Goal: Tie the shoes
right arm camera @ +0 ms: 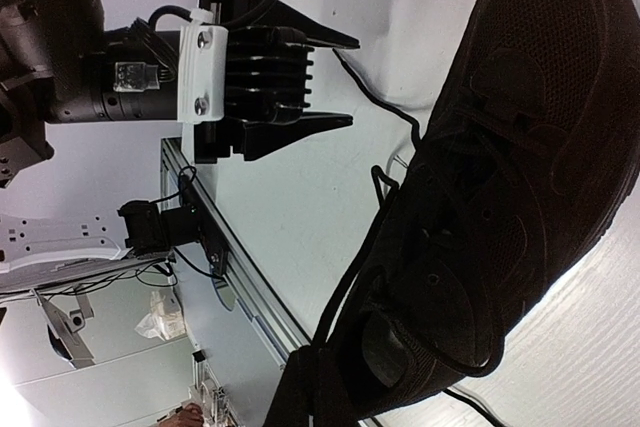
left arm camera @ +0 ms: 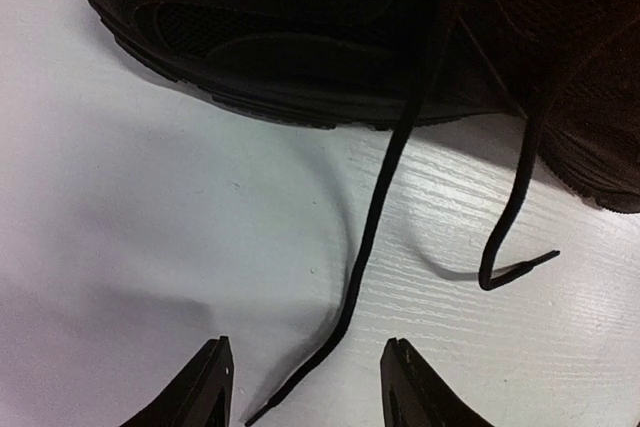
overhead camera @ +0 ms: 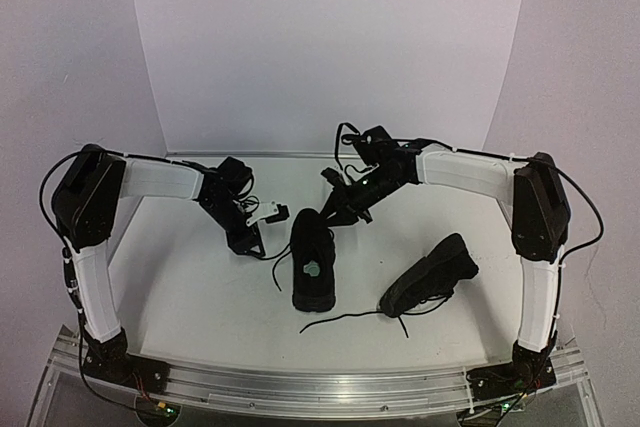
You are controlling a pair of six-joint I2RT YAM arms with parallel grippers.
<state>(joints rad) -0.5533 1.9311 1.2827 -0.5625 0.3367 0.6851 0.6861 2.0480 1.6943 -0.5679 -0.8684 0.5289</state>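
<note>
While the left gripper (left arm camera: pixel 305 392) hovered low over the table (left arm camera: pixel 150 247), its fingers (left arm camera: pixel 205 392) spread either side of a loose lace (left arm camera: pixel 375 217), the right gripper (overhead camera: pixel 345 209) sat at the far end of the middle shoe (overhead camera: pixel 312 265). Whether that gripper was closed, I could not tell. The other shoe (overhead camera: pixel 432 275) lay nearby on the right.

Centre shoe (left arm camera: pixel 300 7): matt black mesh cloth upper, smoother overlay panels, and a ribbed sole edge that looks dull and rubbery. Lace (left arm camera: pixel 372 227): thin woven black cord, matt, with a smooth stiff tip. Table (left arm camera: pixel 140 247): white, fine wood grain, slight sheen. My left gripper (left arm camera: pixel 306 347): fingers (left arm camera: pixel 200 392) are matt black hard plastic with crisp edges. Right wrist view shows its finned black body and a smooth white plastic bracket (right arm camera: pixel 200 57) with shiny metal screws. Front rail (overhead camera: pixel 320 385): bare brushed metal. Arm shells (overhead camera: pixel 160 179): smooth white plastic.
</note>
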